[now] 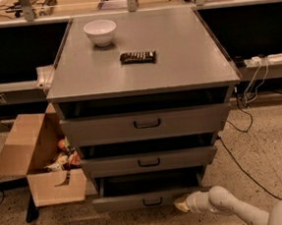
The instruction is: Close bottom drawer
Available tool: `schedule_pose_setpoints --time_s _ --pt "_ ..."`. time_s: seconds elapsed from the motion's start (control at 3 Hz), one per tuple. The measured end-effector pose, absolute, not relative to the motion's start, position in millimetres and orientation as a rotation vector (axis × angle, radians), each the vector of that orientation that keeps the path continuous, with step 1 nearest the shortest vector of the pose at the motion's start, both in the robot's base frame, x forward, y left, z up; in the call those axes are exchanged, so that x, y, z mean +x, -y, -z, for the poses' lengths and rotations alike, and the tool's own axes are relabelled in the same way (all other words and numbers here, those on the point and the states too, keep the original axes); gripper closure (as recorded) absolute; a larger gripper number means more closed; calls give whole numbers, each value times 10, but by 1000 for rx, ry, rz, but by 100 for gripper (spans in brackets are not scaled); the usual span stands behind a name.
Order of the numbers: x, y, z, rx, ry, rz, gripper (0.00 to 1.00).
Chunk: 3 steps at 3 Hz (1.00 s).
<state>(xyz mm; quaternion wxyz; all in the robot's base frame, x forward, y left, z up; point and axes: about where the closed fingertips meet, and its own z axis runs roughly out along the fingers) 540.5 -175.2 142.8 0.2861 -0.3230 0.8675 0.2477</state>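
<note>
Arm [228,204]: a white, smooth, rounded tube with a thick joint. It enters from the lower right corner, low over the floor.
Hand [182,203]: a pale yellowish tip at the end of the arm, right against the right end of the bottom drawer's front. If it is open or closed, I cannot tell.
Bottom drawer [122,203]: the lowest of three, with a shallow matte grey metal front and a small dark bar handle. It stands pulled out from the cabinet, and a dark gap opens behind its front.
Floor [264,163]: a hard surface with light and dark speckles, like stone.
Cardboard box [36,153]: brown, with its flaps open, just left of the cabinet. Small colourful things lie inside.
Middle drawer [184,158]: a plain grey front with a dark bar handle.
Top drawer [103,130]: the tallest and widest front, with a bigger handle.
Worktop [190,51]: a flat, dull grey metal sheet with straight edges.
Dark bar [137,57]: flat, rectangular and ribbed, near the middle of the worktop.
Bowl [100,31]: white, round and glossy, behind the bar, towards the far left.
</note>
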Motion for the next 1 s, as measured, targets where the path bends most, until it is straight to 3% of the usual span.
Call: schedule_pose_setpoints --time_s 1.0 --pt "5647 1868 -1476 -826 -2293 -650 100"
